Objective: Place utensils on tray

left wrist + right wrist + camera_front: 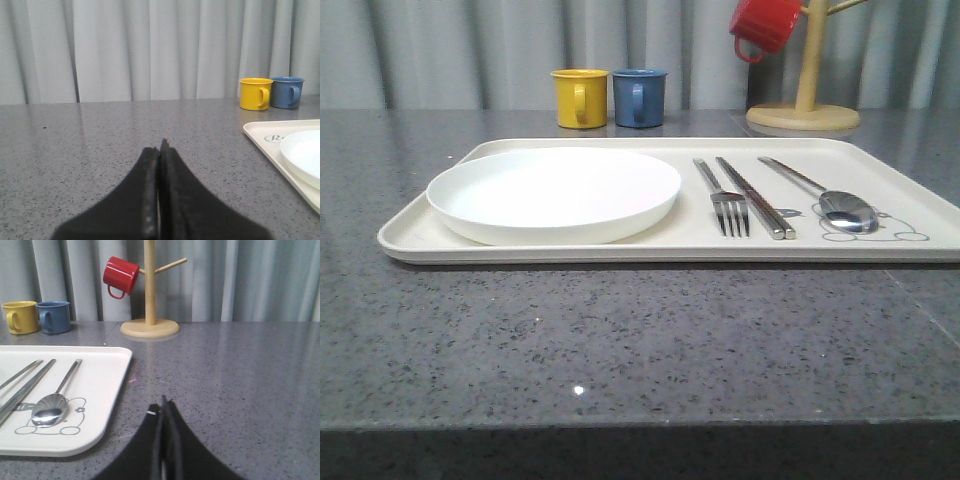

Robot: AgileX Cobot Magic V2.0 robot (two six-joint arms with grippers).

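The cream tray (pixel 910 175) lies across the middle of the grey table. On its right half rest a silver fork (pixel 724 200), a pair of flat chopsticks (pixel 755 198) and a long-handled spoon (pixel 838 205), side by side. The spoon (pixel 50 407) lies over an outline drawing. My left gripper (pixel 160 147) is shut and empty over bare table left of the tray (pixel 262 137). To the right of the tray (pixel 107 385), my right gripper (pixel 163 402) is also shut with nothing in it, above the table.
A round white plate (pixel 553 192) fills the tray's left half. A yellow mug (pixel 579 98) and a blue mug (pixel 639 97) stand behind the tray. At the back right, a wooden mug tree (pixel 805 95) holds a red mug (pixel 763 25).
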